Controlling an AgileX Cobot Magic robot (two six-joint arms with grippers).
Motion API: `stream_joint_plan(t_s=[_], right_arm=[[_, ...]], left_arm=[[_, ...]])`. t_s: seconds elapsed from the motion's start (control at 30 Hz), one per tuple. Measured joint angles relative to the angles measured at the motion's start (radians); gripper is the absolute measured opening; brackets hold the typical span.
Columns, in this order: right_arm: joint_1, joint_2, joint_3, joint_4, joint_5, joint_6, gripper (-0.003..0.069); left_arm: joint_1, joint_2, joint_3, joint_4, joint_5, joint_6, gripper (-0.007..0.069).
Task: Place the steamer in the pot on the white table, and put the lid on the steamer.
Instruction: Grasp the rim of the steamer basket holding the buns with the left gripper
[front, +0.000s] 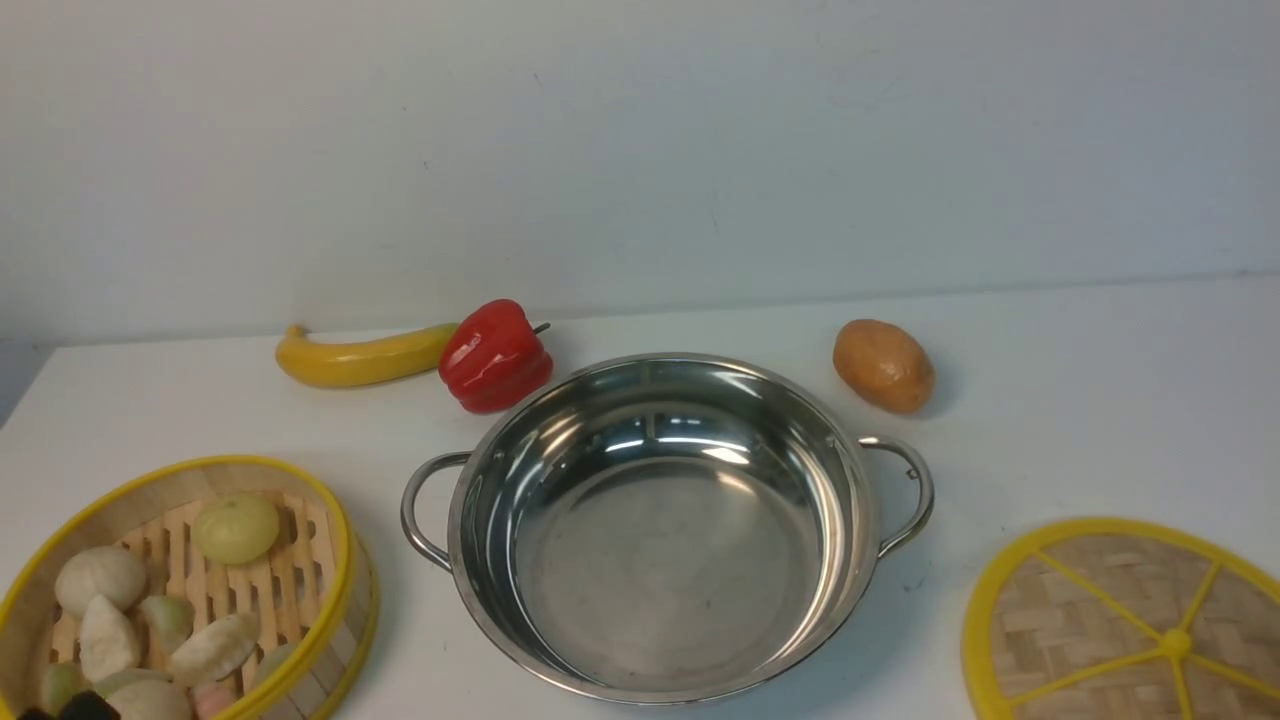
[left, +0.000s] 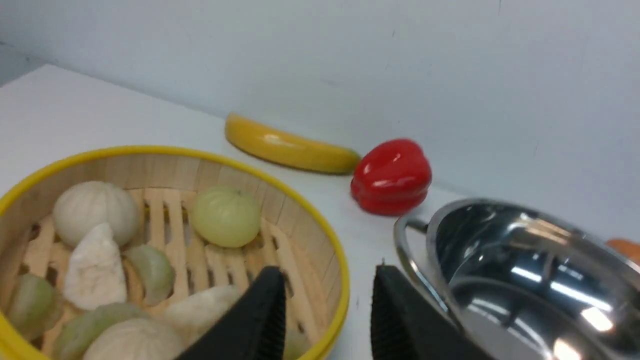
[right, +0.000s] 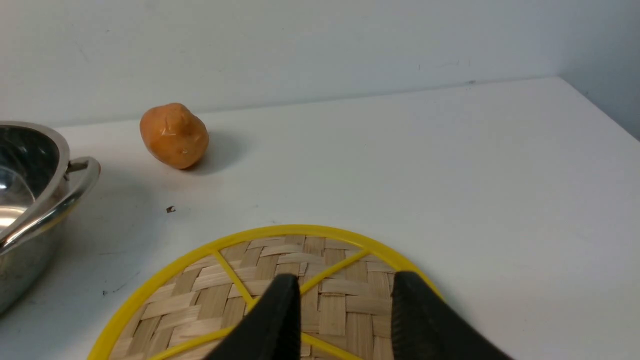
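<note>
The left gripper (left: 327, 287) is hovering at the near left, jaws standing apart; the right gripper (right: 345, 292) is hovering near right, likewise parted.

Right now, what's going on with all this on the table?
A two-armed robot is setting up to move things. Its left fingers stand open at the rim of the steamer, its right fingers open above the lid. Both things sit on the white table, either side of the empty pot; nothing is gripped yet.
</note>
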Motion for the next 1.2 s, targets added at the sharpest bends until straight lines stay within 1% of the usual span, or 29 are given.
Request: stream_joint_plan(t_s=[0.1, 0.2, 0.27, 0.33, 0.4, 0.47, 0.5, 0.6, 0.63, 0.67, 0.7, 0.87, 1.0, 1.03, 1.2], right_arm=[[0.000, 0.000, 0.000, 0.000, 0.000, 0.000, 0.0241], [0.000, 0.000, 0.000, 0.000, 0.000, 0.000, 0.0241], [0.000, 0.000, 0.000, 0.000, 0.000, 0.000, 0.0241], [0.000, 0.000, 0.000, 0.000, 0.000, 0.000, 0.0241], [0.000, 0.000, 0.000, 0.000, 0.000, 0.000, 0.0241], [0.000, 0.000, 0.000, 0.000, 0.000, 0.000, 0.0241], [0.000, 0.000, 0.000, 0.000, 0.000, 0.000, 0.0241], [0.000, 0.000, 0.000, 0.000, 0.000, 0.000, 0.0241], [0.000, 0.000, 0.000, 0.000, 0.000, 0.000, 0.0241], [0.000, 0.000, 0.000, 0.000, 0.000, 0.000, 0.0241], [0.000, 0.000, 0.000, 0.000, 0.000, 0.000, 0.0241], [0.000, 0.000, 0.000, 0.000, 0.000, 0.000, 0.0241], [0.000, 0.000, 0.000, 0.000, 0.000, 0.000, 0.0241], [0.000, 0.000, 0.000, 0.000, 0.000, 0.000, 0.0241], [0.000, 0.000, 0.000, 0.000, 0.000, 0.000, 0.0241]], left_arm=[[0.000, 0.000, 0.000, -0.067, -0.045, -0.002, 0.0239], [0.000, 0.000, -0.028, -0.076, -0.019, 0.017, 0.0239], [-0.001, 0.005, -0.133, -0.077, 0.094, 0.067, 0.0239], [-0.001, 0.032, -0.228, -0.084, 0.196, 0.081, 0.0239], [-0.001, 0.126, -0.365, -0.085, 0.377, 0.089, 0.0239], [-0.001, 0.195, -0.461, -0.074, 0.511, 0.094, 0.0239], [-0.001, 0.251, -0.523, -0.065, 0.590, 0.102, 0.0239], [-0.001, 0.435, -0.687, -0.027, 0.765, 0.143, 0.0239], [-0.001, 0.448, -0.709, -0.023, 0.774, 0.147, 0.0239], [-0.001, 0.499, -0.752, -0.009, 0.815, 0.167, 0.0239], [-0.001, 0.627, -0.840, 0.017, 0.870, 0.198, 0.0239], [-0.001, 0.913, -1.002, 0.034, 0.951, 0.290, 0.0248], [-0.001, 1.147, -1.086, 0.035, 0.963, 0.374, 0.0296], [-0.001, 1.203, -1.104, 0.035, 0.963, 0.387, 0.0314], [-0.001, 1.433, -1.158, 0.059, 0.955, 0.404, 0.0347]])
